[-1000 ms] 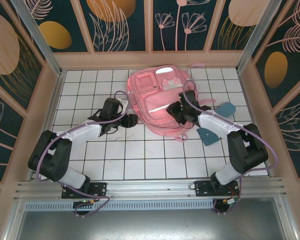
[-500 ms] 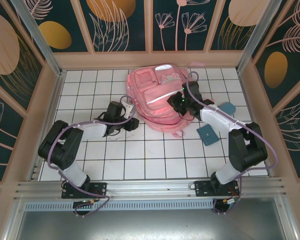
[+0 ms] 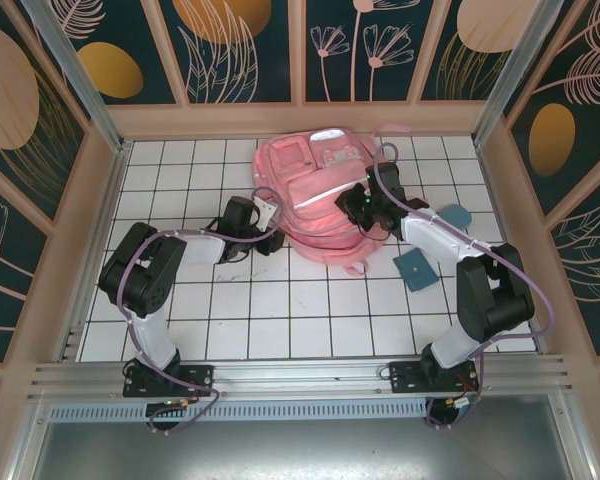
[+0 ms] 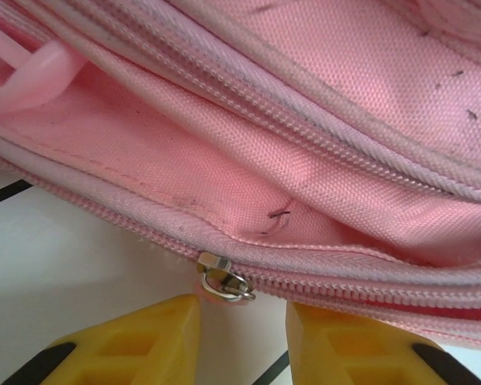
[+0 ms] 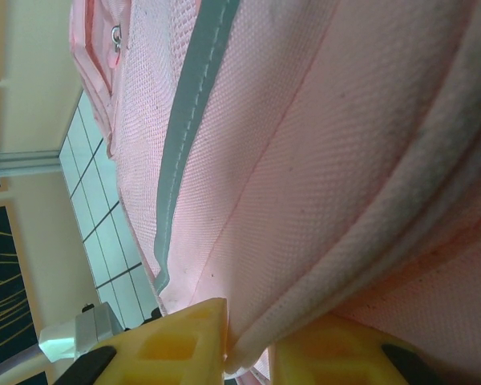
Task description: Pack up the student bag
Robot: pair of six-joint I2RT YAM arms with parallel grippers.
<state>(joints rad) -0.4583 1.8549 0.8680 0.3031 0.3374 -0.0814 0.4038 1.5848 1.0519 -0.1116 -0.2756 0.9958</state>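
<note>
Both arms have closed in on the large pink fabric backpack (image 3: 320,235), which lies flat at the middle of the far edge of the white gridded table (image 3: 280,310). The left gripper (image 3: 267,240) has edged lower beside the bag's near-left rim, the elbow moving inward, away from the table's left edge. Its yellow fingers (image 4: 144,337) have drawn in to a narrow gap. In the left wrist view that gap stands just below a small metal zip pull (image 4: 223,279) on a partly open zip. The pull sits at the mouth of the gap, not yet pinched (white table shows between the tips).

The right gripper (image 3: 358,205) has climbed from the bag's near-right side onto its right flank. The right wrist view shows it nipped onto a rolled pink seam beside the grey reflective strip (image 5: 188,120). A flat teal piece (image 3: 417,268) and a second one (image 3: 455,215) lie on the table toward the right edge, outside the bag.

I judge that one arm is anchoring the fabric so the other can run the zip open. Nothing looks packed yet, so the task is near its start.
</note>
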